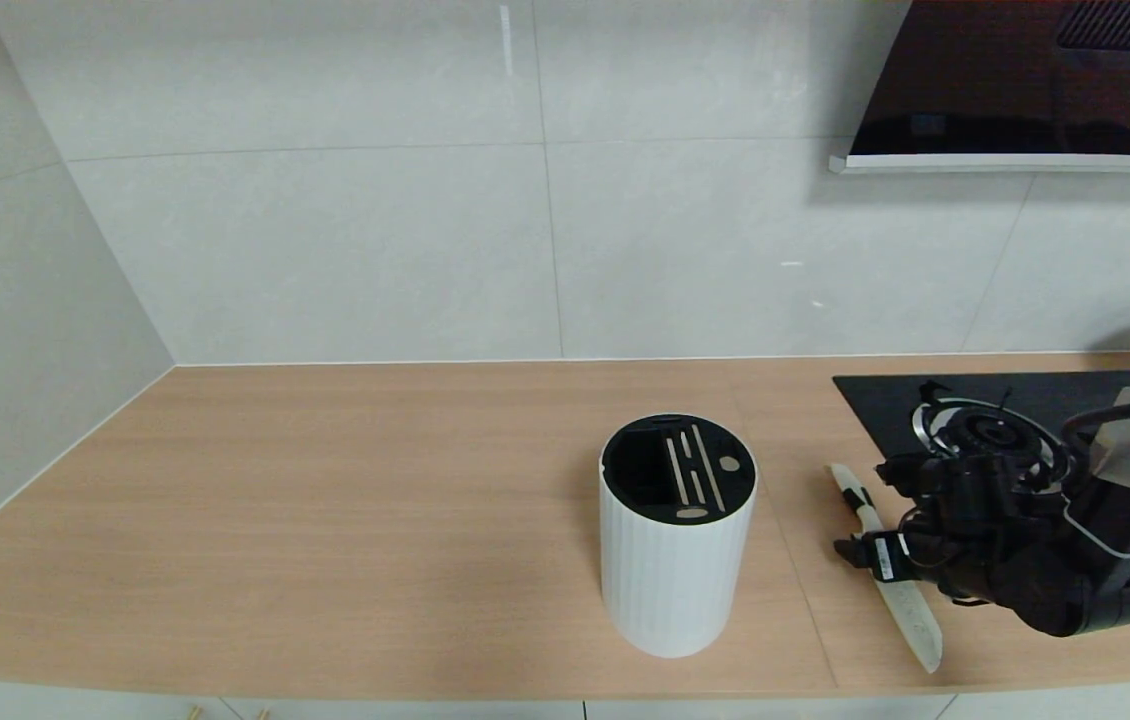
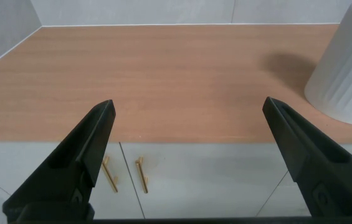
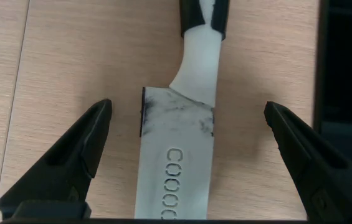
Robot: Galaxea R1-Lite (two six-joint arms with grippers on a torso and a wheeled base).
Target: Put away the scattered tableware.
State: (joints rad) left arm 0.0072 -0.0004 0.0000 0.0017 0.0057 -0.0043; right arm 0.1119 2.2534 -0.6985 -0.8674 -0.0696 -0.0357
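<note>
The knife [image 3: 177, 162] lies under the right tool [image 3: 186, 121], between its wide-apart fingers (neither touches it).

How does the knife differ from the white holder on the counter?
The knife lies flat; the holder stands upright. The knife is long and thin; the holder is a broad ribbed cylinder. The knife lies below the open right claw; the holder stands apart. Both are mostly white.

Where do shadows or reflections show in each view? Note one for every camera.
Head view: the glossy range hood shows dim reflections, and a bright streak marks the wall. Left wrist view: the white knife holder casts a soft shadow on the countertop. Right wrist view: the knife lies evenly lit, with only a thin edge shadow.
</note>
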